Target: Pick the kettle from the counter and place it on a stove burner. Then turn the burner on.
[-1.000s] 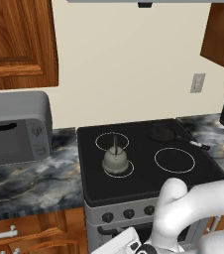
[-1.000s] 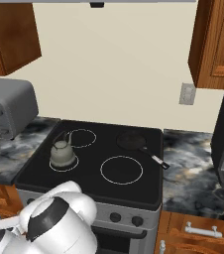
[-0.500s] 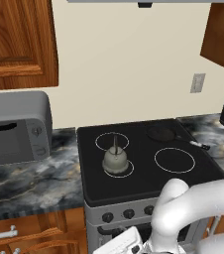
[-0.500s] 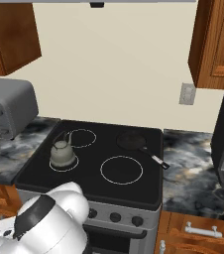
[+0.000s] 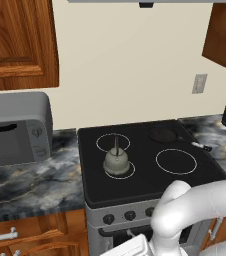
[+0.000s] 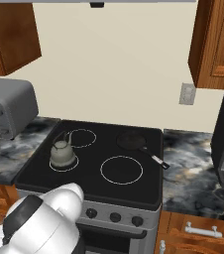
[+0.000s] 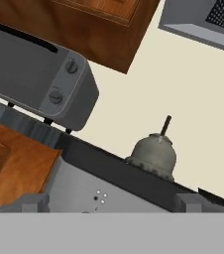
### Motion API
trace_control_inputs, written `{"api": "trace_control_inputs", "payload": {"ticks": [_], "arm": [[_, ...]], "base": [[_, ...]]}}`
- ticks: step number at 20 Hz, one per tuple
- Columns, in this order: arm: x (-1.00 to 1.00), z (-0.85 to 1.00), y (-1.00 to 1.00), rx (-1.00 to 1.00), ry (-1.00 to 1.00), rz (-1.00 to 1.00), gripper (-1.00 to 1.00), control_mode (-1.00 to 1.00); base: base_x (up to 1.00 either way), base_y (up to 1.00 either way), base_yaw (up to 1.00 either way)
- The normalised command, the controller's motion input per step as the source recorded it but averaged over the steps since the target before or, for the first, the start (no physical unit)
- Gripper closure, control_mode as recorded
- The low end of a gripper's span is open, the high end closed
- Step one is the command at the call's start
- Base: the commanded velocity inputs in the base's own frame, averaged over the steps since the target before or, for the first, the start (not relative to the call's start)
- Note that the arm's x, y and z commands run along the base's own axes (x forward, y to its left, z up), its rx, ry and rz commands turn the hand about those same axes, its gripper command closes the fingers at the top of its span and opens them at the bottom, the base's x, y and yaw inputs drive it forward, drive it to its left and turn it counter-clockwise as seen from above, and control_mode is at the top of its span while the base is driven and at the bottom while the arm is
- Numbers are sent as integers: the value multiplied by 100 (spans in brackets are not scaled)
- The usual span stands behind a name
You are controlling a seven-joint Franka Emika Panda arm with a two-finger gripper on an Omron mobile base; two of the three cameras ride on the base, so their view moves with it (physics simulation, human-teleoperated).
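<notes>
Kettle (image 5: pixel 116 160) sits upright on the small front-left ring (image 5: pixel 119 170) of the black cooktop (image 5: pixel 150 175), handle arching straight up. It lies ahead of and above the hand, well apart (hand camera looks up from low by the stove front). Finger spread: cannot tell. Kettle unmoved since earlier; the arm has shifted slightly.

matt pale kettle (image 5: pixel 116 161), black glassy cooktop (image 5: pixel 150 175), veined stone counter (image 5: pixel 30 187), wooden cabinets (image 5: pixel 17 42).

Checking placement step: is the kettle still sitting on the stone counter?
No: the kettle stands on the black cooktop, on the stove burner ring at its front left, not on the counter.
</notes>
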Motion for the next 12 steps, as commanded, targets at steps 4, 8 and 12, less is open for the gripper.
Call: {"api": "trace_control_inputs", "payload": {"ticks": [4, 8, 12], "arm": [[1, 0, 0, 2, 0, -7, -100, -100], [1, 0, -1, 9, -2, -21, -100, -100], [4, 0, -8, 7, -2, -21, -100, -100]], "base": [[0, 0, 0], [0, 0, 0], [0, 0, 0]]}}
